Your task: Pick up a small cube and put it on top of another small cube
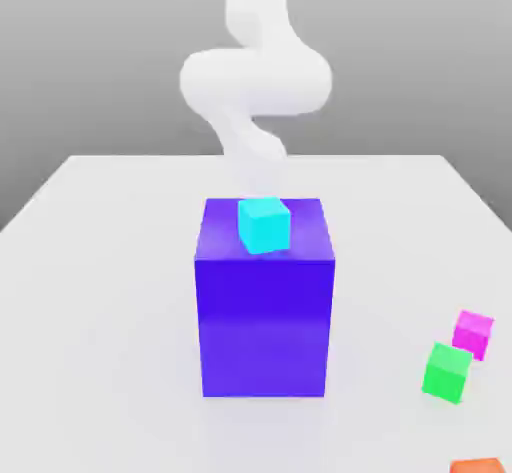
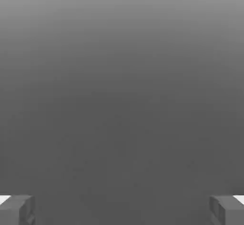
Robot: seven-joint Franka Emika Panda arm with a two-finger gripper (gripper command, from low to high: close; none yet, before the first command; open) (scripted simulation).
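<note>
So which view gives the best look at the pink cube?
The exterior view. The pink cube sits on the table at the exterior view's right, just behind the green cube, fully lit and only partly hidden by it. The hand view looks at plain grey past the open gripper, so it tells nothing about the cube.

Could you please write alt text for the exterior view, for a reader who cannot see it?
A tall blue-purple block stands mid-table with a small cyan cube on top, and the white robot arm rises behind it. Toward the exterior view's right, a small magenta-pink cube and a small green cube sit close together on the white table, with an orange object at the lower edge.
</note>
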